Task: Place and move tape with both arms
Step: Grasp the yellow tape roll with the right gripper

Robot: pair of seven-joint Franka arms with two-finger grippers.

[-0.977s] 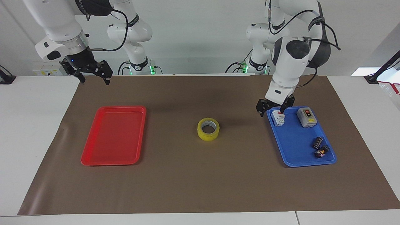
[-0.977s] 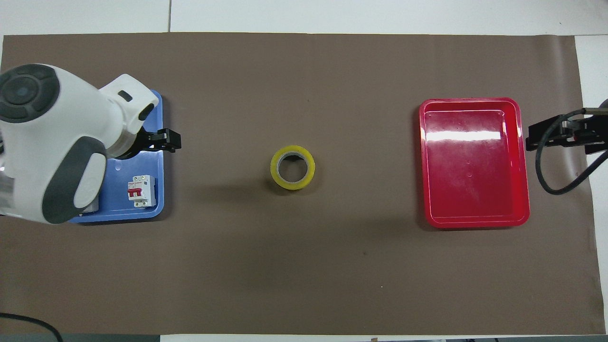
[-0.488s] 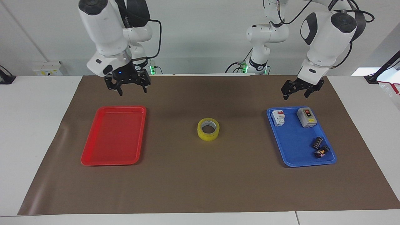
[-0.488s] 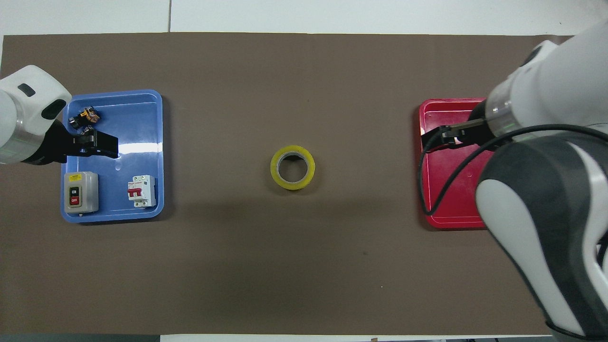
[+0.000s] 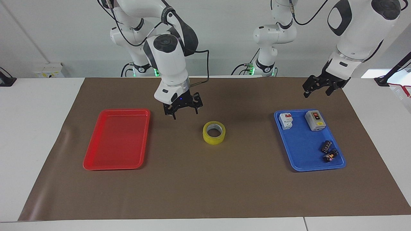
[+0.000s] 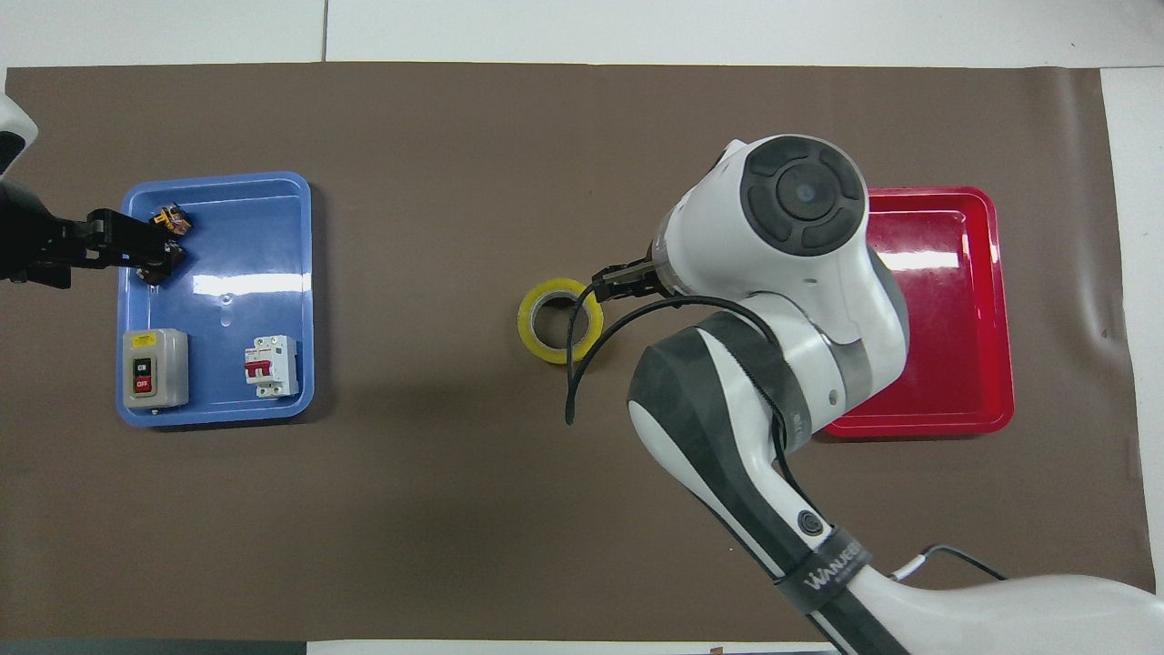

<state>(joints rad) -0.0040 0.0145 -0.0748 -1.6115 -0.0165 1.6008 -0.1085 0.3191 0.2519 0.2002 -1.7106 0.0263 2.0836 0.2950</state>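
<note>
The tape (image 5: 214,132) (image 6: 529,327), a yellowish roll with a white core, lies flat on the brown mat, midway between the two trays. My right gripper (image 5: 185,114) (image 6: 607,280) hangs open over the mat between the red tray and the tape, close to the roll but apart from it, and holds nothing. A black cable from that arm crosses the roll in the overhead view. My left gripper (image 5: 316,93) (image 6: 136,244) is raised and open, with nothing in it, over the blue tray's edge at the left arm's end of the table.
A red tray (image 5: 125,111) (image 6: 946,273) lies toward the right arm's end. The blue tray (image 5: 305,141) (image 6: 236,264) holds a white circuit breaker (image 5: 285,121) (image 6: 271,366), a grey switch box (image 5: 315,120) (image 6: 155,367) and small black clips (image 5: 329,150) (image 6: 168,218).
The right arm swung from outside the red tray, across it, to beside the tape. The left gripper rose off the blue tray and drew back toward its end. The tape stayed put.
</note>
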